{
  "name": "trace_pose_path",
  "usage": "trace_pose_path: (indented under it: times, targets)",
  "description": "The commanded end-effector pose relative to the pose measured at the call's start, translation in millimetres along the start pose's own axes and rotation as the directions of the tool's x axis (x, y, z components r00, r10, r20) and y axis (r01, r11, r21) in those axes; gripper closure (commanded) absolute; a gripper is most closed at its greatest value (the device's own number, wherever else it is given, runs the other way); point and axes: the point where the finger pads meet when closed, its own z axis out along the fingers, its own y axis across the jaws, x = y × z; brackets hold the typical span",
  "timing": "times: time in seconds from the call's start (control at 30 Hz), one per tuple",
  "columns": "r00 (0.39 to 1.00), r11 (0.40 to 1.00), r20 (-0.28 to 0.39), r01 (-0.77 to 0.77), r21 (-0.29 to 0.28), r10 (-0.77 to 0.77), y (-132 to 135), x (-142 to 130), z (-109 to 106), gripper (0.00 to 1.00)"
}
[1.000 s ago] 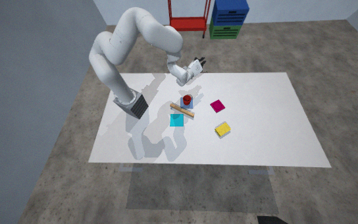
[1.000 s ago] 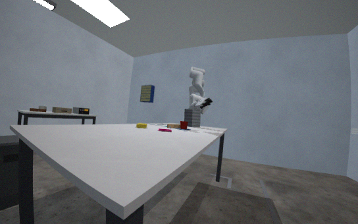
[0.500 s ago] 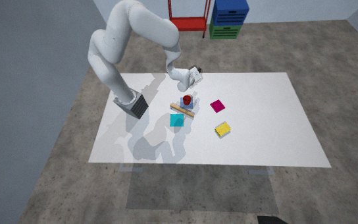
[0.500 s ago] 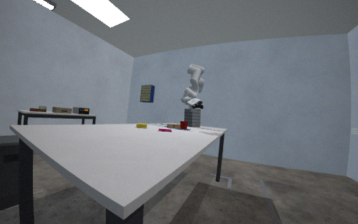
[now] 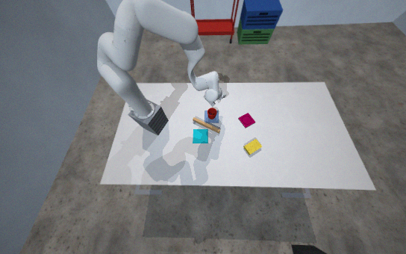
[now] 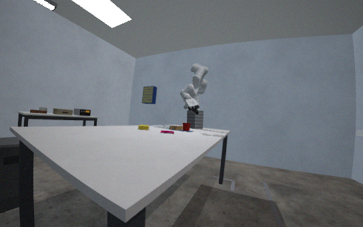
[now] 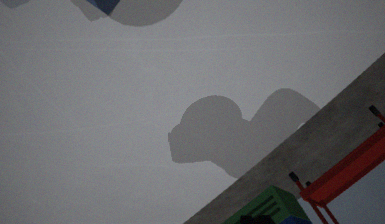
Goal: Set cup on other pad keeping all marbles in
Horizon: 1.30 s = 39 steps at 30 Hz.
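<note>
Starting at the near side of the white rectangular surface (image 5: 295, 164) in the top view: flat yellow square block (image 5: 252, 146) at near right, flat cyan square pad (image 5: 200, 136) to its left. Just beyond the cyan pad, thin tan wooden rail (image 5: 206, 125) runs diagonally, separating it from the blue square pad (image 5: 216, 119). Flat magenta square tile (image 5: 246, 120) sits right of the rail, well apart from both pads. Small red cylindrical cup (image 5: 212, 113) stands upright on the blue pad, far side of the rail; contents too small to make out. White arm's claw (image 5: 213, 100) hangs above the surface just beyond the cup, not touching it, fingers pressed together on nothing. Arm rises from a grey ribbed base block (image 5: 159, 121) at the left. Past the far edge on the floor: red metal-frame cart (image 5: 216, 27), blue plastic crate (image 5: 261, 13) stacked on a green plastic crate (image 5: 255, 36).
</note>
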Motion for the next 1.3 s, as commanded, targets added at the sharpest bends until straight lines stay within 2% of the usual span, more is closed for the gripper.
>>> trace_pose_path:
  times: [0.0, 0.03, 0.07, 0.13, 0.17, 0.2, 0.23, 0.33, 0.43, 0.47, 0.53, 0.6, 0.7, 1.27]
  targets:
    - [0.973, 0.995, -0.216, 0.097, 0.038, -0.087, -10, 30, -10, 1.0]
    - [0.973, 0.995, -0.216, 0.097, 0.038, -0.087, -10, 30, -10, 1.0]
    - [0.948, 0.988, -0.293, 0.144, 0.052, -0.123, -16, 42, -16, 1.0]
    - [0.948, 0.988, -0.293, 0.144, 0.052, -0.123, -16, 42, -16, 1.0]
    - [0.917, 0.98, -0.367, 0.189, 0.06, -0.154, -21, 54, -21, 1.0]
    - [0.917, 0.98, -0.367, 0.189, 0.06, -0.154, -21, 54, -21, 1.0]
    - [0.882, 0.971, -0.434, 0.231, 0.065, -0.181, -26, 66, -26, 1.0]
    - [0.882, 0.971, -0.434, 0.231, 0.065, -0.181, -26, 66, -26, 1.0]
    - [0.769, 0.939, -0.594, 0.337, 0.063, -0.236, -39, 95, -38, 1.0]
    - [0.769, 0.939, -0.594, 0.337, 0.063, -0.236, -39, 95, -38, 1.0]
    - [0.704, 0.921, -0.663, 0.385, 0.056, -0.254, -46, 108, -44, 1.0]
    - [0.661, 0.909, -0.702, 0.414, 0.049, -0.264, -50, 116, -48, 1.0]
    - [0.64, 0.903, -0.72, 0.428, 0.045, -0.268, -51, 120, -50, 1.0]
    - [0.64, 0.903, -0.72, 0.428, 0.045, -0.268, -52, 120, -50, 1.0]
